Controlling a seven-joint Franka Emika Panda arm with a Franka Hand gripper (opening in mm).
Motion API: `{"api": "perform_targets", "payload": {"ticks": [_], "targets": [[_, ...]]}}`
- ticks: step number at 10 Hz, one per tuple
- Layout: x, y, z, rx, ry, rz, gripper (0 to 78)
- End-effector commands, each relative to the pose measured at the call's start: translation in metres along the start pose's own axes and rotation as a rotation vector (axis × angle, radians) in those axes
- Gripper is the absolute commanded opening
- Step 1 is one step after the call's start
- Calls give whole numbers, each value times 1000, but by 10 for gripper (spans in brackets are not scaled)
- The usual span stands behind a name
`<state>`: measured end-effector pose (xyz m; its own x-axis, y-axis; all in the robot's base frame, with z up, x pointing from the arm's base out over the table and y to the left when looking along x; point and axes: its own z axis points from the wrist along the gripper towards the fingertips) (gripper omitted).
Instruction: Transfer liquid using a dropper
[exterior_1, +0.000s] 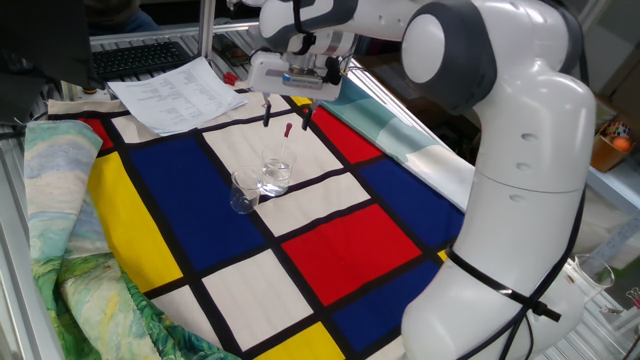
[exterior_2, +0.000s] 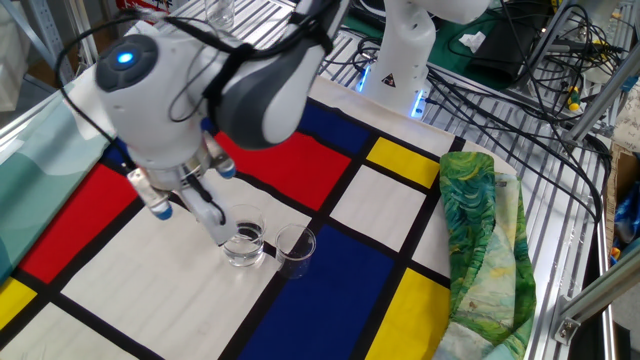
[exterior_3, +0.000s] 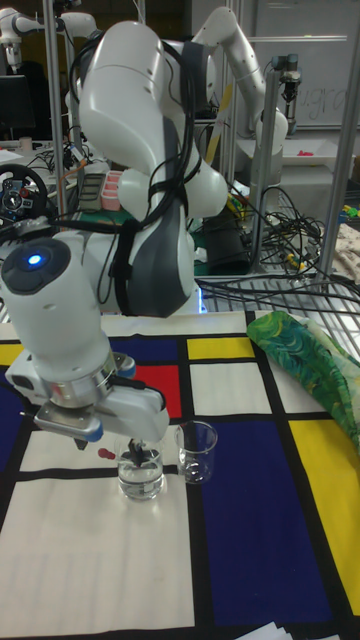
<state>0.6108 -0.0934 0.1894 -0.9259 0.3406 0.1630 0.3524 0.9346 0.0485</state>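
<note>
Beakers first: two clear glass ones stand close together, apparently not touching, on the colour-block cloth (exterior_1: 330, 250). The beaker with the dropper (exterior_1: 274, 176) sits on a white panel, and the empty beaker (exterior_1: 243, 192) stands just beside it at the edge of the blue panel. The dropper (exterior_1: 285, 148) leans in its beaker, tube tip down in the glass and red bulb up, tilted toward the far side in the one fixed view. I can make out a good amount of clear liquid (exterior_3: 139, 485) in that glass.

My gripper (exterior_1: 286, 116) hangs just above the bulb with its dark fingers spread apart, one on each side, and I see nothing held between them. In the other fixed view the wrist and a dark finger (exterior_2: 213, 212) cover much of the dropper, so I cannot judge contact from there; in the tall fixed view the red bulb shows just below the big white wrist housing.

A stack of printed papers (exterior_1: 178, 92) lies at the far left corner of the cloth. A green patterned cloth (exterior_1: 70, 250) is bunched along the left edge. Behind the table I see cables (exterior_2: 520, 60) on a metal rack.
</note>
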Motion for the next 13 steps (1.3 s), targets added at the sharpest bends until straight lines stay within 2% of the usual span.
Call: {"api": "perform_targets", "payload": {"ticks": [1,3,4,13], "targets": [[-3,-2,-1,-22,30,21,774],[-4,-5,0,-27,52,26,774],[-4,-5,0,-31,56,26,11],[-4,-5,0,-31,56,26,11]]}}
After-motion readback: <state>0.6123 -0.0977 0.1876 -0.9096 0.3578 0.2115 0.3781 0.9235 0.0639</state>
